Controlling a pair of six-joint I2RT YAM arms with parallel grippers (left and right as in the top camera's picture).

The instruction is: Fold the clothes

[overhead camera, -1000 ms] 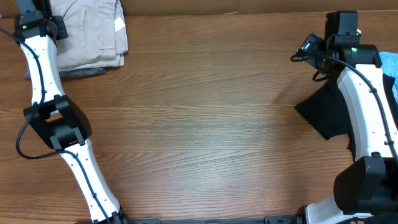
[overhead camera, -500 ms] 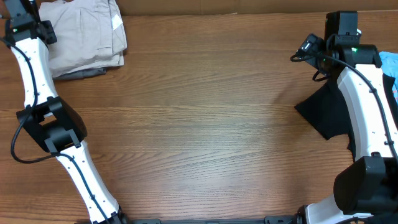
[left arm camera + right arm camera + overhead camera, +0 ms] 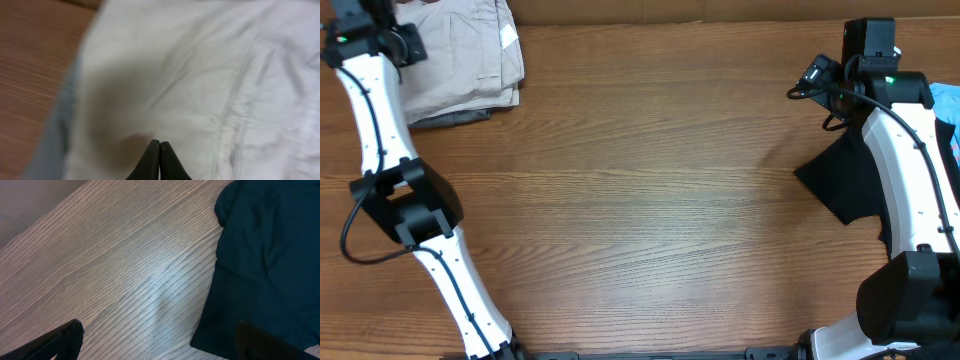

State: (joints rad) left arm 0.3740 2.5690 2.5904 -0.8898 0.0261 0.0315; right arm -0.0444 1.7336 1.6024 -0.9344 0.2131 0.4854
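Folded pale beige shorts (image 3: 460,55) lie at the table's far left corner, with a small white tag (image 3: 508,37) and a grey garment (image 3: 450,118) showing under their front edge. My left gripper (image 3: 159,150) is shut and empty, its tips just above the beige shorts (image 3: 200,75). In the overhead view it is at the top left edge. A black T-shirt (image 3: 845,180) lies at the right, partly under my right arm. My right gripper (image 3: 157,340) is open above bare wood, beside the T-shirt (image 3: 270,265).
The wooden table (image 3: 650,200) spans the view. A blue cloth (image 3: 948,110) shows at the right edge behind my right arm. A cardboard strip (image 3: 620,10) runs along the table's far edge.
My left arm swung left and then slightly back right over the beige shorts. The shorts shifted a little. The right arm has not moved.
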